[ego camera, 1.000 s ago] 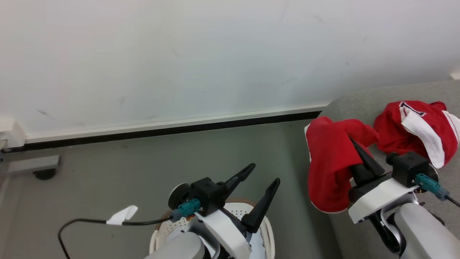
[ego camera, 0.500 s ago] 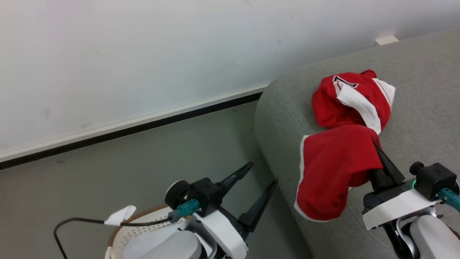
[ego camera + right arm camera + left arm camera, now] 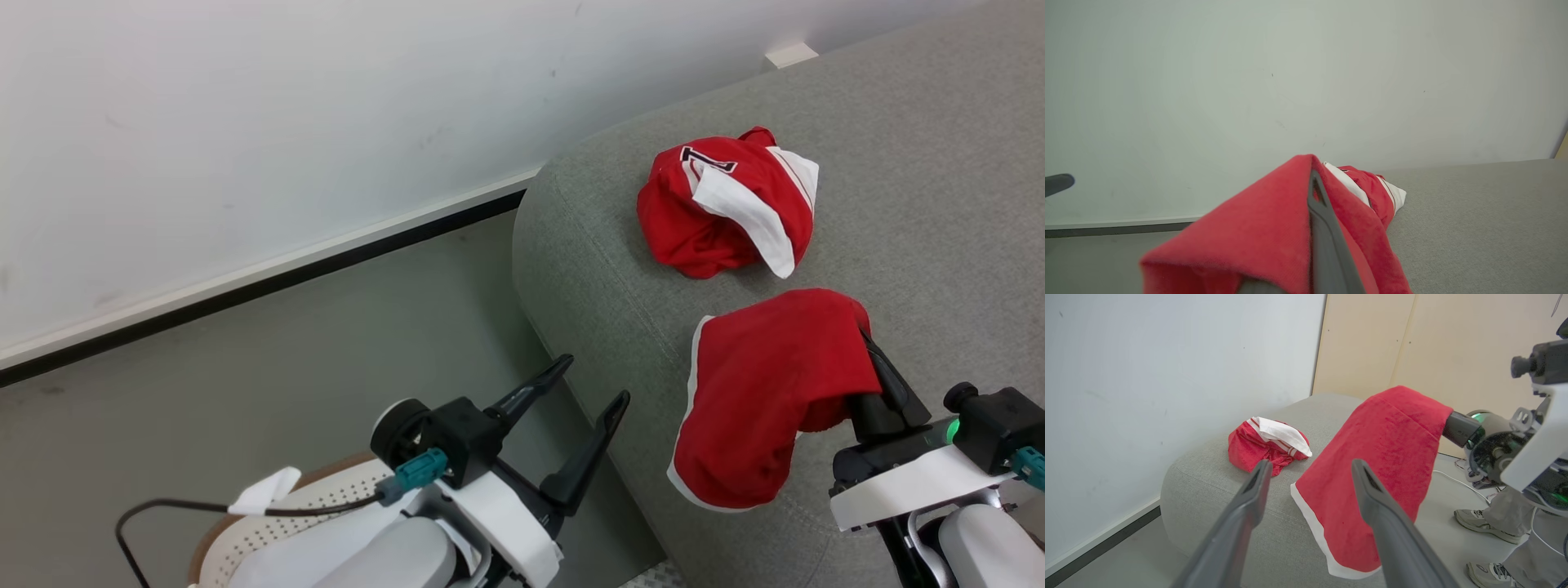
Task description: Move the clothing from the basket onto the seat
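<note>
A red piece of clothing (image 3: 767,392) with white trim is draped over my right gripper (image 3: 867,339), which is shut on it. It hangs over the near left part of the grey seat (image 3: 914,180). Farther back on the seat lies another piece, red and white and crumpled (image 3: 718,212). My left gripper (image 3: 596,377) is open and holds nothing, above the floor left of the seat. The cream basket (image 3: 310,514) peeks out beneath the left arm, its inside partly hidden. In the left wrist view the held clothing (image 3: 1380,465) hangs just beyond the open fingers (image 3: 1249,498). In the right wrist view red fabric (image 3: 1257,237) covers the shut fingers (image 3: 1323,228).
A white wall with a dark baseboard (image 3: 326,253) runs behind the grey floor (image 3: 286,359). A black cable with a white tag (image 3: 265,494) trails by the basket. In the left wrist view a person's shoes (image 3: 1478,522) stand beyond the seat, before beige panels (image 3: 1412,343).
The head camera has swung right toward the seat. My right gripper has carried the red clothing from the seat's left edge to above its near part. The left gripper stays open.
</note>
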Robot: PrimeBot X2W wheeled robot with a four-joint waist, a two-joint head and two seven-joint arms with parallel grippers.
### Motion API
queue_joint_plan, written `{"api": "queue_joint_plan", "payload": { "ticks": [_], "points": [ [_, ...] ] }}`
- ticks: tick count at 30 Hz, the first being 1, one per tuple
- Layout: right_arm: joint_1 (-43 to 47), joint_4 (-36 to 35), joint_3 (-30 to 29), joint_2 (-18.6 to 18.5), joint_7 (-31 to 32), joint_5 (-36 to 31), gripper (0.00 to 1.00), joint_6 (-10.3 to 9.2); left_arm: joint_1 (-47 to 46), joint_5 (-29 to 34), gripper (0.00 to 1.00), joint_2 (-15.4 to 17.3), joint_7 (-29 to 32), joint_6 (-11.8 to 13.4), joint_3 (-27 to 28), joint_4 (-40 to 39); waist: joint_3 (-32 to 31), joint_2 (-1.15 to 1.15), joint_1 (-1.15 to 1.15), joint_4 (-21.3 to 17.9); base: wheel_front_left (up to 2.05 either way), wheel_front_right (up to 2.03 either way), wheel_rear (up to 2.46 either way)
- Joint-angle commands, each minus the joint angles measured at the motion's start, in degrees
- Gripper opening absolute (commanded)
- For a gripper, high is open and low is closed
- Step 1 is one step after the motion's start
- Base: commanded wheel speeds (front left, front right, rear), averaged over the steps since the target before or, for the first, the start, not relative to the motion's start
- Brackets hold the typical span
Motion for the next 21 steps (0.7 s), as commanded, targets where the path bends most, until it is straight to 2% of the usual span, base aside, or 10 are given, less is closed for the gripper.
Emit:
{"api": "queue_joint_plan", "payload": {
  "ticks": [1,12,15,21],
  "points": [
    [0.7,-0.3,-0.4,0.0,-0.2,-0.1,0.00,-0.13,0.6,0.6,1.00,0.0,0.0,-0.1,0.3,0.2,0.1,0.00,0.00,0.0,0.00,0.00,0.00],
    [-2.5,-1.0,-5.0,-0.2,-0.2,0.0,0.00,-0.13,-0.3,3.9,1.00,-0.2,0.0,-1.4,1.6,0.3,2.6,0.00,0.00,1.4,0.00,0.00,0.00],
    [-4.8,-1.3,-7.5,-0.5,-0.2,2.3,0.00,-0.13,-0.6,4.3,1.00,0.2,0.0,-1.8,1.9,0.3,4.2,0.00,0.00,2.0,0.00,0.00,0.00],
    [-12.2,-0.5,-11.7,-5.2,1.4,5.2,0.00,-0.13,-2.0,5.5,1.00,0.9,0.0,-2.3,2.1,0.2,8.3,0.00,0.00,3.7,0.00,0.00,0.00]
  ]
}}
